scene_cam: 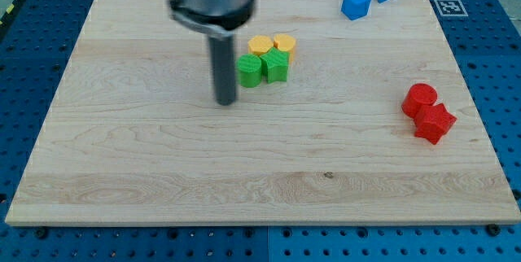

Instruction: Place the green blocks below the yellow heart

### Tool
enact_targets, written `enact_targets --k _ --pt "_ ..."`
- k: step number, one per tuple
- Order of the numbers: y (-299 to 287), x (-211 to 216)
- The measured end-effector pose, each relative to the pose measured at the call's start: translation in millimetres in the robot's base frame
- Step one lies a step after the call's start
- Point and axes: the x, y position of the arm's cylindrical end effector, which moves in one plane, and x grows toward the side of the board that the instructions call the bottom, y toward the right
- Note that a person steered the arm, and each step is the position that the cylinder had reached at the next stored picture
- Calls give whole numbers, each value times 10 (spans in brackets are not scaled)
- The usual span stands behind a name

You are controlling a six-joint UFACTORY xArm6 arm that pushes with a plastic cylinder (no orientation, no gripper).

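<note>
Looks like the job's basically there — the green cylinder (250,72) and the green star-ish block (277,66) sit touching each other, tucked right under the two yellow blocks (260,46) (284,44), though I can't tell which yellow one is the heart. No fingers on this rig, so nothing's grasped — just the rod hanging straight down, my tip (225,102) on the board (122,172) just to the view's left of the green cylinder, not touching it.

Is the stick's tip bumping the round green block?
Apart. The camera view shows bare wood between my tip and the round green block.
</note>
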Motion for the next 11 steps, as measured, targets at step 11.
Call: enact_targets --k 11 --pt "1548 -469"
